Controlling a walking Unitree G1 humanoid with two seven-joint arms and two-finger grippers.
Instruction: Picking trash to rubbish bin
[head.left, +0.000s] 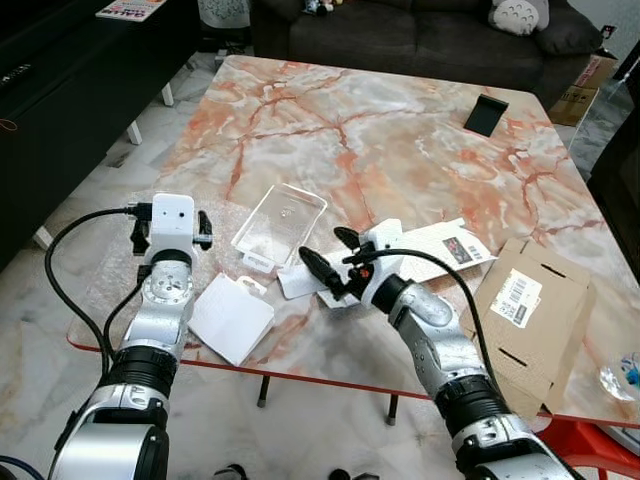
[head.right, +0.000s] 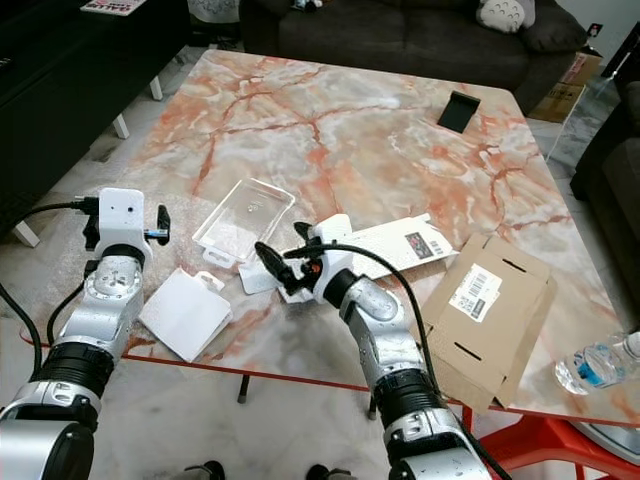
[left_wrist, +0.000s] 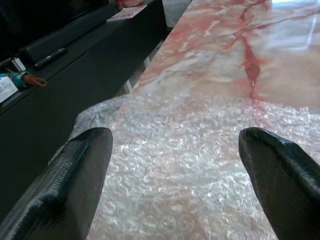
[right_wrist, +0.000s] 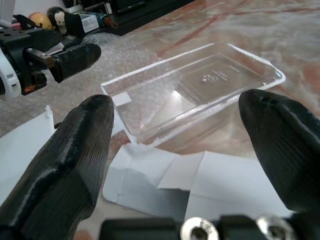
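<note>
Indoors, marble table (head.left: 400, 140), dark sofa (head.left: 420, 35), tiled floor (head.left: 60, 290)

plastic tray (head.left: 279, 224) on table (head.left: 400, 140); flattened carton (head.left: 530, 312) right of it.

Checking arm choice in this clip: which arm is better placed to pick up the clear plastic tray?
Probably the right. Its pincer is open beside the clear plastic tray, which lies just beyond its fingers. The left pincer is open over bubble wrap, farther off.
</note>
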